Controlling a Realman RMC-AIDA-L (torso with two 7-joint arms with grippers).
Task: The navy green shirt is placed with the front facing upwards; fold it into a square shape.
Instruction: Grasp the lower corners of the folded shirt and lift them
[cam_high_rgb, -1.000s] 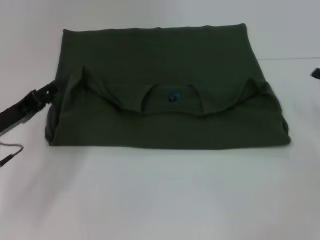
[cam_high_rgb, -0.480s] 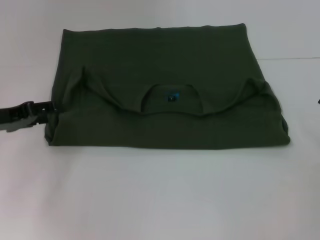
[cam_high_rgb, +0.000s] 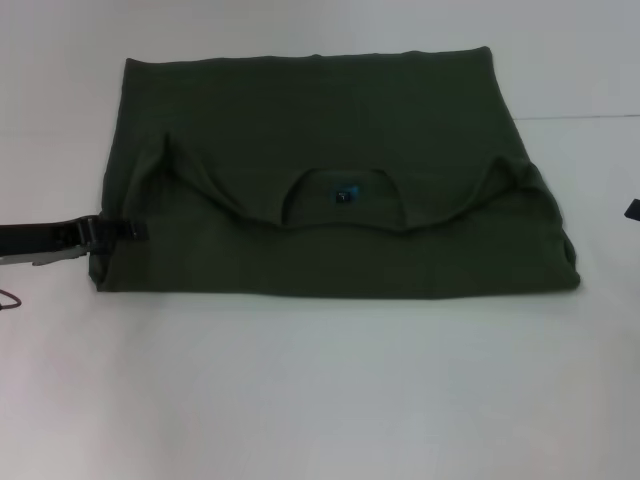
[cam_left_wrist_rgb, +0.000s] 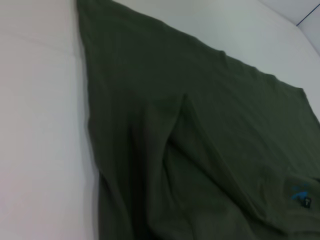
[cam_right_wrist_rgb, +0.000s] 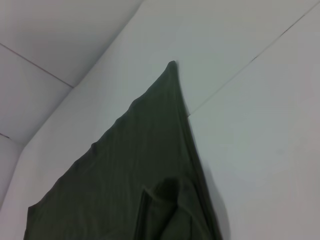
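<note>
The navy green shirt (cam_high_rgb: 330, 180) lies flat on the white table, folded into a wide rectangle. Its ribbed neck opening and small blue inner label (cam_high_rgb: 345, 194) face up near the middle, and the sleeves are tucked in at both sides. My left gripper (cam_high_rgb: 128, 230) reaches in level from the left, and its tip lies on the shirt's left edge near the front corner. The left wrist view shows the shirt (cam_left_wrist_rgb: 200, 150) close up with the label (cam_left_wrist_rgb: 301, 194). Only a dark sliver of my right gripper (cam_high_rgb: 633, 208) shows at the right edge, apart from the shirt (cam_right_wrist_rgb: 135, 175).
The white table (cam_high_rgb: 320, 390) extends in front of the shirt. A seam line (cam_high_rgb: 580, 117) crosses the table behind the shirt's right side. A thin cable (cam_high_rgb: 8, 299) hangs below my left arm.
My left arm swung from a low slant to level and slid right, so its tip now overlaps the shirt's left edge. The right gripper's sliver dropped lower at the right edge.
</note>
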